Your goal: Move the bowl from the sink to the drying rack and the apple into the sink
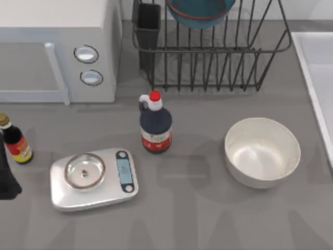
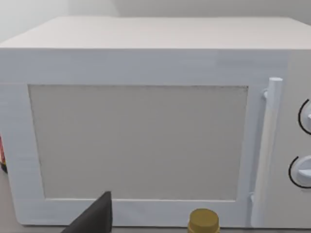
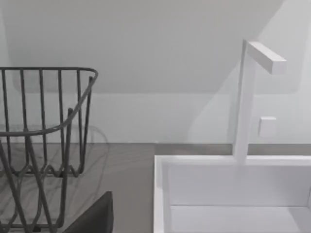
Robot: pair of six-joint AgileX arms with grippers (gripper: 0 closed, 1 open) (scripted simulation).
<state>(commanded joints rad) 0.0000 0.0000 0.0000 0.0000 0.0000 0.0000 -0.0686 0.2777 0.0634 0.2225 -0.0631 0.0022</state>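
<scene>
The dark teal-blue bowl (image 1: 200, 13) with its reddish band rests in the black wire drying rack (image 1: 213, 57) at the back middle, partly cut off by the top view's upper edge. The pale sink (image 1: 304, 62) runs along the right edge, and its rim (image 3: 218, 160) and inner wall are close in the right wrist view. The apple is out of view. My left gripper (image 2: 95, 218) hangs low at the far left of the table, facing the microwave door. My right gripper (image 3: 97, 216) faces the gap between the rack's end (image 3: 43, 145) and the sink.
A white microwave (image 1: 57, 52) fills the back left. On the counter stand a dark bottle with a red cap (image 1: 155, 125), a plain white bowl (image 1: 263, 151), a silver kitchen scale (image 1: 93, 177) and a small sauce bottle (image 1: 15, 143). A white faucet (image 3: 245, 97) rises behind the sink.
</scene>
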